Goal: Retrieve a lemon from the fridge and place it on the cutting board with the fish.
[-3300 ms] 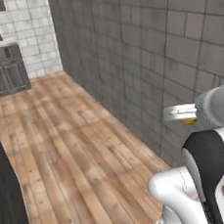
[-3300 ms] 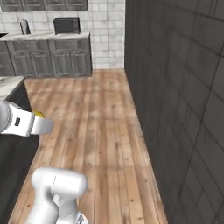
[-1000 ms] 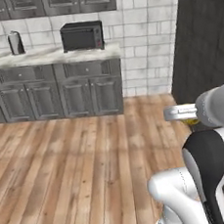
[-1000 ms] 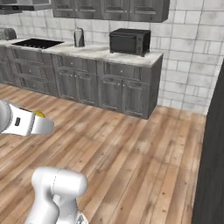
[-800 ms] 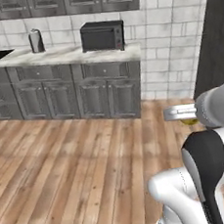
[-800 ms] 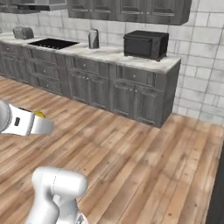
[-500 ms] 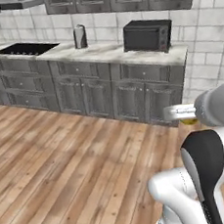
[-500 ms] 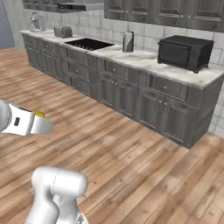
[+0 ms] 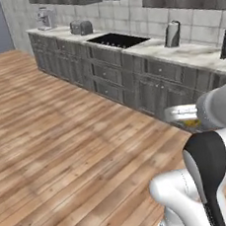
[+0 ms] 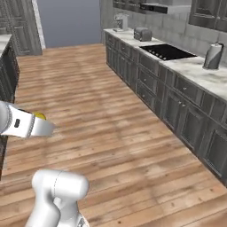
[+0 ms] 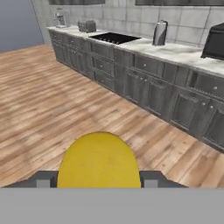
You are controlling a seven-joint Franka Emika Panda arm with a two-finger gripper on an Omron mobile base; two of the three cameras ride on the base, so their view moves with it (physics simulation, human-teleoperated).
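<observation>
Yellow lemon point(image 11: 99, 160) clamped between the fingers point(image 11: 151, 179), wooden floor point(image 9: 63, 140) below, grey cabinets point(image 10: 177, 106) alongside

Wood plank floor point(image 9: 63, 140), grey cabinets point(image 10: 177, 102), marble counter point(image 9: 198, 55), tiled wall point(image 11: 192, 19)

I'm in a home kitchen: dark grey panelled base cabinets point(image 9: 111, 78) under a pale marble worktop point(image 10: 195, 71), a black inset hob point(image 9: 118, 40), a silver toaster point(image 9: 81, 27), white tiled wall point(image 9: 123, 14), wooden plank floor point(image 10: 102, 119).
</observation>
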